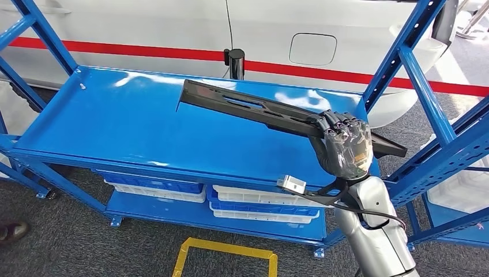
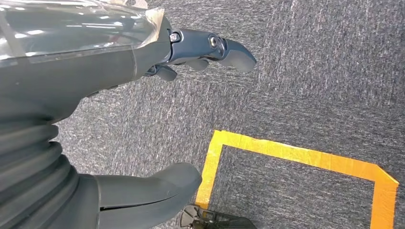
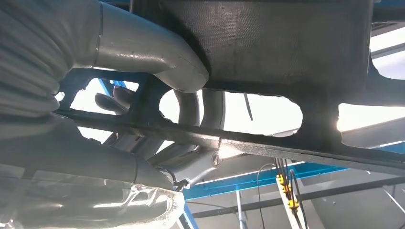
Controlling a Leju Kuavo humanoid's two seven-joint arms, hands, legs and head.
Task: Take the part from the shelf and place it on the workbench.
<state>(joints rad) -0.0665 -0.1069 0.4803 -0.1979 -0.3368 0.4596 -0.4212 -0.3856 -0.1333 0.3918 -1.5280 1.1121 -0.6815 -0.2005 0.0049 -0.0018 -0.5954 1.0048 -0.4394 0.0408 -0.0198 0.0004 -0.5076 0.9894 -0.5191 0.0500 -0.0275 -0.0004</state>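
Note:
A long black part (image 1: 254, 108) with a slot along it hangs tilted above the blue shelf top (image 1: 115, 124), one end toward the shelf's middle and the other past its right edge. My right hand (image 1: 345, 145) grips it near the right end, fingers wrapped over its top. In the right wrist view the black part (image 3: 286, 43) crosses close in front of the camera, with the thumb (image 3: 157, 57) pressed on it and fingers (image 3: 200, 107) curled through its openings. My left hand (image 2: 181, 62) hangs over the grey carpet, fingers apart, holding nothing.
Blue shelf uprights (image 1: 412, 63) stand at the right and left. White and blue bins (image 1: 262, 208) sit on the lower shelf. A white car body (image 1: 173, 29) stands behind a red barrier belt. Yellow tape (image 1: 225, 254) marks the floor. A shoe (image 1: 11, 231) shows at the left.

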